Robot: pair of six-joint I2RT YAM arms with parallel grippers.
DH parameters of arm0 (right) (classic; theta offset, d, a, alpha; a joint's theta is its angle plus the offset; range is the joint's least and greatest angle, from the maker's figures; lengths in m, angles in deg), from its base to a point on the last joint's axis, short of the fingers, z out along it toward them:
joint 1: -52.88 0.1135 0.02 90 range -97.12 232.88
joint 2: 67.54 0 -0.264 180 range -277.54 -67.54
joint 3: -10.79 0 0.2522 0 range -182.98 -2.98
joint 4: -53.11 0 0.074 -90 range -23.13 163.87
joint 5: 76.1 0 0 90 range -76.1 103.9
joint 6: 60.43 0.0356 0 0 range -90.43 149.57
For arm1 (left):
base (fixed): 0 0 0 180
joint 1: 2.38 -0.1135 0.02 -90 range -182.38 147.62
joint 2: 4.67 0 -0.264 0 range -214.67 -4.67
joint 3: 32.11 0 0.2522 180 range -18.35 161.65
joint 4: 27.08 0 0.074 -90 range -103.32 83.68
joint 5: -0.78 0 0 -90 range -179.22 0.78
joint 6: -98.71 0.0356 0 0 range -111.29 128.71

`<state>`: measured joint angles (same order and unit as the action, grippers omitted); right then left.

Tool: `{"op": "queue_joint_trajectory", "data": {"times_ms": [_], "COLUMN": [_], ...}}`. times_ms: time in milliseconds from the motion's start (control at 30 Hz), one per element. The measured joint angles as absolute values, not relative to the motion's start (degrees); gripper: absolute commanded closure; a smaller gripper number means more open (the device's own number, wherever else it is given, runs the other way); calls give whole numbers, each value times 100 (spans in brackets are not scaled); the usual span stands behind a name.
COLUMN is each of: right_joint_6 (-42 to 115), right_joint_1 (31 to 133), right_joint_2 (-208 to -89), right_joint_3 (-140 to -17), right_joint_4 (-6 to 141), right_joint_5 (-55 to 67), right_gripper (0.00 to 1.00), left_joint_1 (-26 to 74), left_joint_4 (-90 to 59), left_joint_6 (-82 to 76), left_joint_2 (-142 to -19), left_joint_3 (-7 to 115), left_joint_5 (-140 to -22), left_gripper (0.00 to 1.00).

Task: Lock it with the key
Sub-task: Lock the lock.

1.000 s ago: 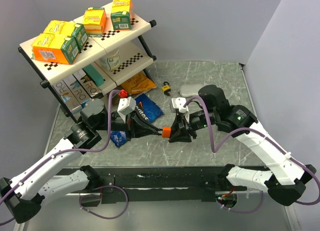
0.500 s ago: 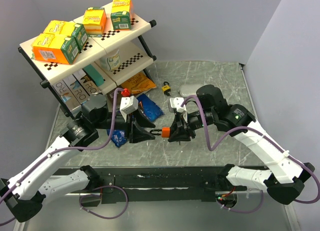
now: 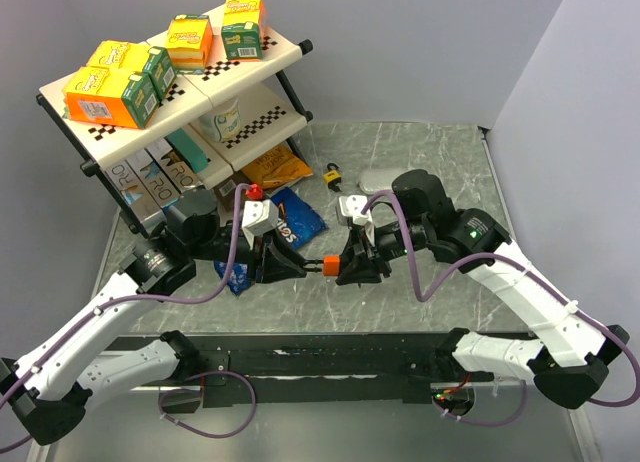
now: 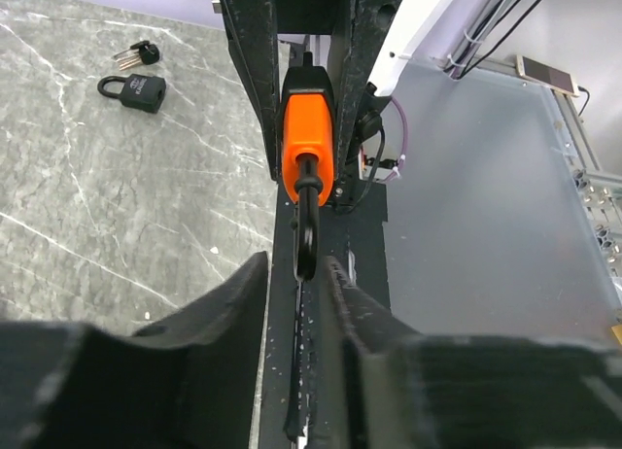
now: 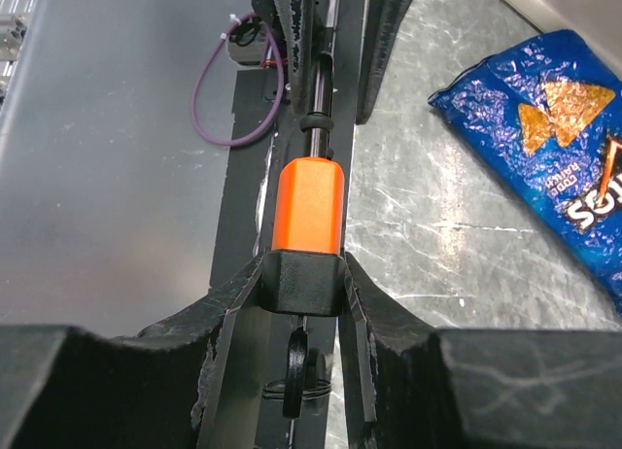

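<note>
An orange padlock (image 3: 327, 263) with a black base hangs in the air between both arms. My right gripper (image 5: 303, 274) is shut on that black base (image 5: 303, 279); a black-headed key (image 5: 296, 366) on a ring sticks out beneath it. My left gripper (image 4: 294, 269) is open, its fingers straddling the padlock's dark shackle (image 4: 306, 230) with a gap on one side. A small key bunch (image 4: 136, 52) lies on the table beside a black padlock (image 4: 133, 89), far from both grippers. From above, the left gripper (image 3: 292, 267) and right gripper (image 3: 352, 265) face each other.
A two-tier shelf (image 3: 150, 92) with juice cartons stands at the back left. A blue chip bag (image 3: 298, 217), an orange bag (image 3: 272, 167), a small blue packet (image 3: 235, 275), a yellow padlock (image 3: 333, 174) and a silvery flat thing (image 3: 378, 179) lie on the marble table.
My left gripper let go at the shackle end, opened wide and drew back slightly to the left; its jaws have since narrowed. The right gripper stayed nearly still with the padlock.
</note>
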<state>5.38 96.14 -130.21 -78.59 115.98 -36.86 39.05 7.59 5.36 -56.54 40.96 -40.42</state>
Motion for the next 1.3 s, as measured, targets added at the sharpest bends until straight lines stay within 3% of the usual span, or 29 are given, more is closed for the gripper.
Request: {"op": "queue_joint_trajectory", "data": {"times_ms": [133,633,867,1300], "right_joint_6": [612,726,720,733], "right_joint_1": [9614,9614,9614,9614], "right_joint_2": [-13037,-13069,-13069,-13069], "right_joint_3": [-7859,-7859,-7859,-7859], "right_joint_4": [11591,11569,11569,11611], "right_joint_5": [-3671,-3653,-3651,-3636], "right_gripper": [100,100,100,100], "left_joint_1": [3905,4128,4172,4255], "left_joint_4": [761,779,785,569], "left_joint_6": [643,726,816,328], "left_joint_2": [-5654,-5744,-5744,-5834], "left_joint_3": [4104,4172,4172,4100], "left_joint_5": [-4049,-4149,-4258,-4254], "left_gripper": [78,79,99,99]}}
